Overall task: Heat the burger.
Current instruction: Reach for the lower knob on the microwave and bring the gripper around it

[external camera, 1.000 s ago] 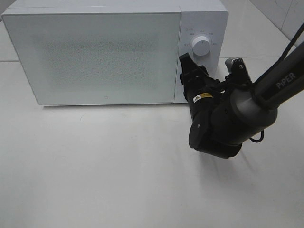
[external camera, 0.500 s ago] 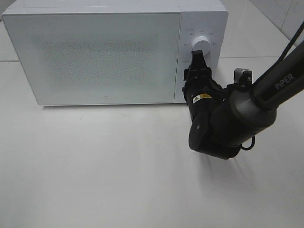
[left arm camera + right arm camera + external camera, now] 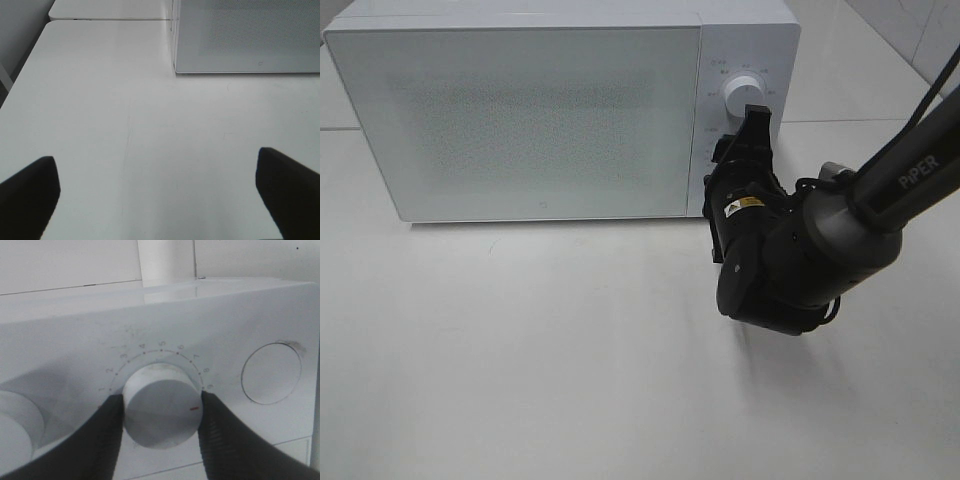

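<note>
White table (image 3: 570,350) bare, burger not in view (likely behind the shut microwave (image 3: 520,120) door), left fingers (image 3: 30,192) wide and idle, right fingers (image 3: 100,440) pinching the dial (image 3: 160,407): a shallow grip on that smooth rim could slip and under-set the time.

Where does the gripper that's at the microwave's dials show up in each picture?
Exterior high: right gripper, at the control panel, right of centre.
Left wrist: not in it; only the left gripper, open above the table.
Right wrist: its fingers clamp the numbered dial.
Shared landmark: the white microwave.
</note>
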Controlling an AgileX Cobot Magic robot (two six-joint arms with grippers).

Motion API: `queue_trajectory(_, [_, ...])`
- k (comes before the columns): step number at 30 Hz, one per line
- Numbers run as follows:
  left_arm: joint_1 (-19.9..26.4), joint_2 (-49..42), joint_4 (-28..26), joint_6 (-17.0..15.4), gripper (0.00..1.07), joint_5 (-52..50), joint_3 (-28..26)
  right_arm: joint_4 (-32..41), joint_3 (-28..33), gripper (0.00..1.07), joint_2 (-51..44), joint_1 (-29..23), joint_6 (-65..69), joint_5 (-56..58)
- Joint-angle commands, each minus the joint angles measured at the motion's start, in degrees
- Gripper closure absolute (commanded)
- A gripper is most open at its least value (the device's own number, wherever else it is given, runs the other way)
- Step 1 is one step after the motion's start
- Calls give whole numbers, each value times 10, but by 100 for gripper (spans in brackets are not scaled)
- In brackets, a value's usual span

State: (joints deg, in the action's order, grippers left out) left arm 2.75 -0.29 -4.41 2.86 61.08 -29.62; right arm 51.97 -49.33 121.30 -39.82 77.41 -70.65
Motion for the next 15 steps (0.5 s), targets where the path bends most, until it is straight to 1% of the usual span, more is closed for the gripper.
queue_trajectory(1, [1, -14, -1, -3, 7, 2, 1, -142, -25, 103, -6, -5, 10, -78])
queue_trajectory(7, [1, -14, -1, -3, 7, 2, 1, -142, -25, 102, -6, -5, -14, -78])
queue_trajectory(8, [1, -14, -1, -3, 7, 2, 1, -142, -25, 101, -6, -3, -28, -78])
queue_trajectory(9, [1, -14, -1, -3, 7, 2, 1, -142, -23, 96, -6, -2, -39, -78])
queue_trajectory(10, [1, -14, -1, -3, 7, 2, 1, -142, -23, 96, -6, -2, -39, -78])
queue_trajectory(11, [1, -14, -1, -3, 7, 2, 1, -133, -21, 92, -6, -2, -45, -78])
queue_trajectory(12, [1, -14, -1, -3, 7, 2, 1, -133, -21, 92, -6, -2, -45, -78])
queue_trajectory(13, [1, -14, -1, -3, 7, 2, 1, -108, -15, 81, -6, -2, -56, -78])
queue_trajectory(14, [1, -14, -1, -3, 7, 2, 1, -78, -9, 65, -6, -2, -59, -78])
queue_trajectory(15, [1, -14, -1, -3, 7, 2, 1, -78, -9, 65, -6, -2, -59, -78])
